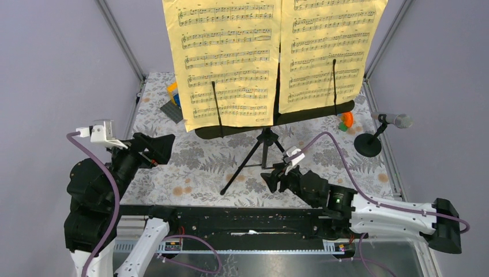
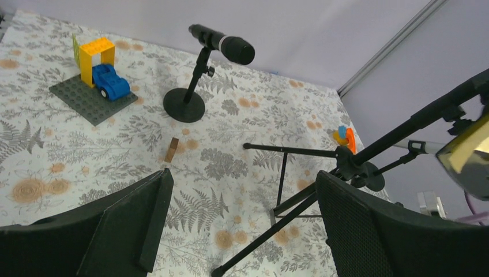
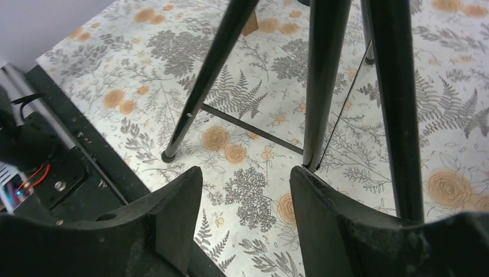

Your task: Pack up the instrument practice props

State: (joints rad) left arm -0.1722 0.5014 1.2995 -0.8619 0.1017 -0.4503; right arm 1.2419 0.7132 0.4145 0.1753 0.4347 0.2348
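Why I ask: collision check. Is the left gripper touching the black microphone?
Apart. Left wrist view shows tablecloth between the left gripper and the black microphone.

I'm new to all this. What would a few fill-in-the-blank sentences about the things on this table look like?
1. The sheet-music pages on the music stand are ___.
2. The stand rests on ___ legs.
3. Under the yellow block arch sits a ___ toy car.
4. The microphone at the right edge of the table is ___, not black.

Missing words: yellow; three; blue; silver.
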